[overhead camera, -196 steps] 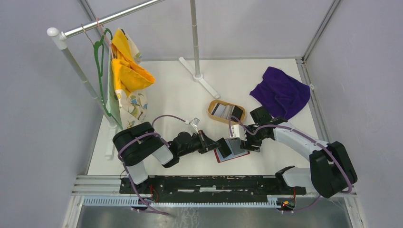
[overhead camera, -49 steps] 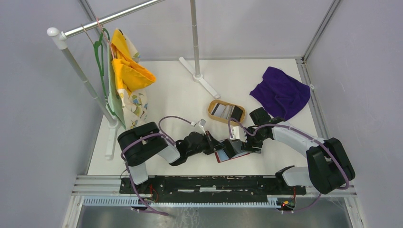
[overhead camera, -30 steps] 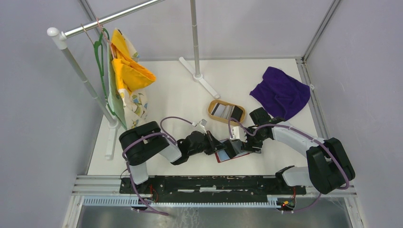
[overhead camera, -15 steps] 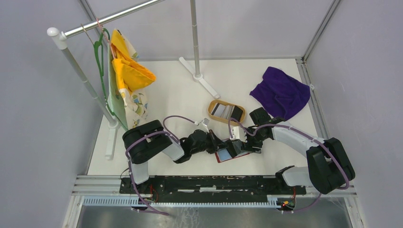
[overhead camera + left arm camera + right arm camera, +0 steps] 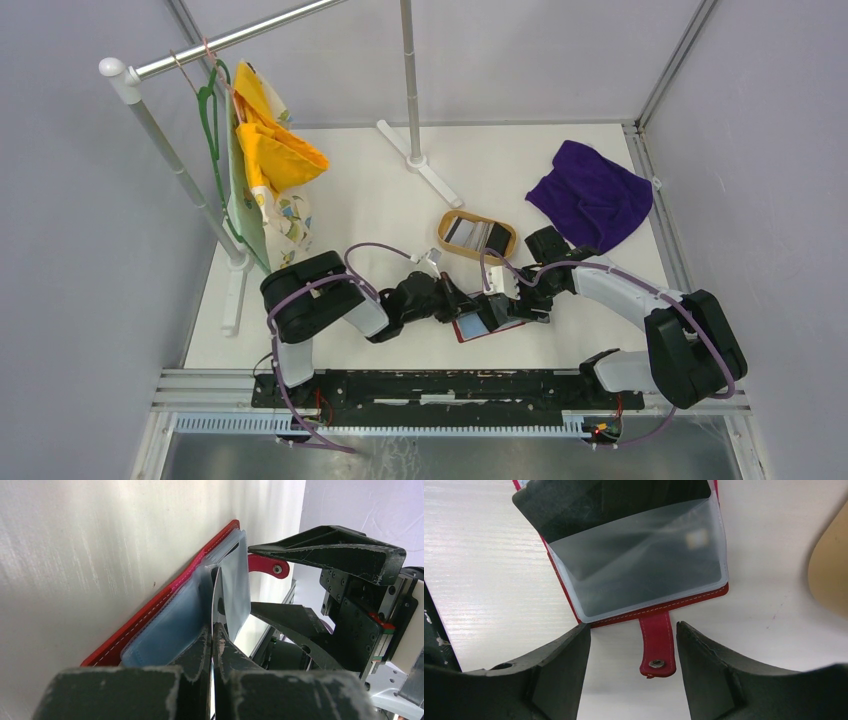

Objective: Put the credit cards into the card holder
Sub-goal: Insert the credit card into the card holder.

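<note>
On the white worktop, near its front edge and between the two arms, the red card holder lies open and flat. Behind it, the oval wooden tray holds the other credit cards.

The left end effector is pinched tight on a black credit card, seen edge-on between its fingers from the left wrist. From the right wrist, the card's leading part lies under the clear sleeve and the rest sticks out on the left arm's side.

The sleeve's mouth therefore faces the left end effector, and its closed end is at the edge carrying the snap tab. As I judge it, the remaining push runs straight away from the left end effector toward that tab, flat along the worktop, and the card seems to enter long edge first.

The right end effector stands wide, gripping nothing, with a finger on either side of the tab. It is placed to brace the holder if it slides.
</note>
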You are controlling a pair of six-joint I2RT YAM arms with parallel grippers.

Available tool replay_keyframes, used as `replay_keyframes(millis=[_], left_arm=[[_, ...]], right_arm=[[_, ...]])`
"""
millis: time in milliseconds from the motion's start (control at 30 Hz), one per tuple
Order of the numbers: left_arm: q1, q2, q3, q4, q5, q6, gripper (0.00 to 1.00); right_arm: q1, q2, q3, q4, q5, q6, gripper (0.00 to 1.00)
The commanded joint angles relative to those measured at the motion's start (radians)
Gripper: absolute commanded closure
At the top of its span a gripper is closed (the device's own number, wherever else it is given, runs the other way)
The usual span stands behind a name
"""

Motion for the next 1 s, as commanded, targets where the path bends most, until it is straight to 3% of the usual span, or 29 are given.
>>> replay_keyframes(millis=[0,967], left_arm=[[-0.008,-0.006,-0.029,-0.01,0.014,-0.05,0.98],[-0.005,-0.018,-0.007,-0.088,0.043,-0.075,0.98]], right_arm=[[-0.002,0.014,-0.009,-0.024,0.014,-0.015,0.3],[0.0,0.018,-0.009,-0.022,0.018,-0.012,0.31]])
